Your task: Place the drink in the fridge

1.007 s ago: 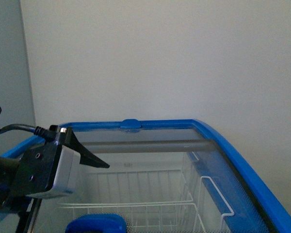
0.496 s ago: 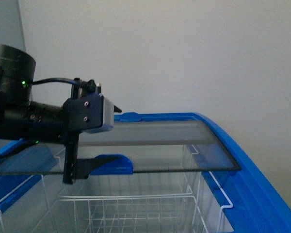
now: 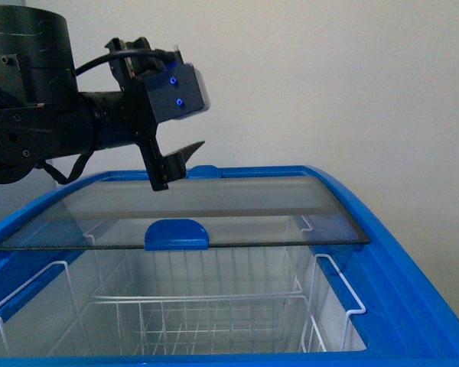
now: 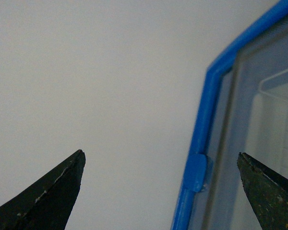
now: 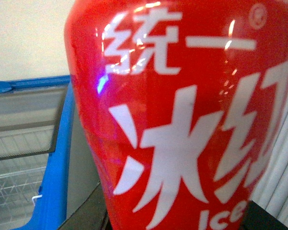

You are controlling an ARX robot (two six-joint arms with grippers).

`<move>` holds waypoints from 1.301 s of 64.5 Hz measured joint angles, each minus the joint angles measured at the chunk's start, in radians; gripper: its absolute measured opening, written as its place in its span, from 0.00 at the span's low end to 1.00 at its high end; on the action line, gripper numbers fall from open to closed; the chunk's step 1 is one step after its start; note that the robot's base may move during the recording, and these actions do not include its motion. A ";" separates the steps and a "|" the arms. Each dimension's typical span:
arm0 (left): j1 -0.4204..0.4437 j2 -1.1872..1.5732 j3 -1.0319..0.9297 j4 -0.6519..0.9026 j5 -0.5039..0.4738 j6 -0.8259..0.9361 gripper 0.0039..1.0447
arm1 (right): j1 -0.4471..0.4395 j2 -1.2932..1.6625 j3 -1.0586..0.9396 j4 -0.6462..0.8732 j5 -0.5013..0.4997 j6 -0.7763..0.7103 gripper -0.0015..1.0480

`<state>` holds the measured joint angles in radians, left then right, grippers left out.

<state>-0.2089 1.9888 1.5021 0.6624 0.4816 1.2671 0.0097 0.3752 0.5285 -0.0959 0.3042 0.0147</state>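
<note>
1. While the left gripper (image 3: 182,165) hovers above the glass lid (image 3: 237,210) with its fingers spread wide and empty, we see the fridge (image 3: 402,267) open along its near side.
2. The drink (image 5: 182,120) fills the right wrist view, outside the fridge.
3. The right gripper (image 5: 177,218) seems to pinch it.

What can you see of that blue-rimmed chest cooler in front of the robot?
The chest cooler has a bright blue, plastic-looking top rim curving round its corners. Its glass lid, flat and see-through with a rounded blue handle, sits toward the back, leaving the near part open. Inside hang white wire baskets with nothing visible in them. A pale wall is behind it. The left gripper hangs open above the lid, not visibly touching it.
</note>
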 joint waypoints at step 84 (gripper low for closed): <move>0.211 -1.477 -1.303 -0.359 -0.482 -1.279 0.04 | -0.127 0.256 0.232 -0.369 -0.467 -0.452 0.35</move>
<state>0.0021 0.5117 0.1989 0.3031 -0.0006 -0.0116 -0.1173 0.6315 0.7605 -0.4652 -0.1631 -0.4377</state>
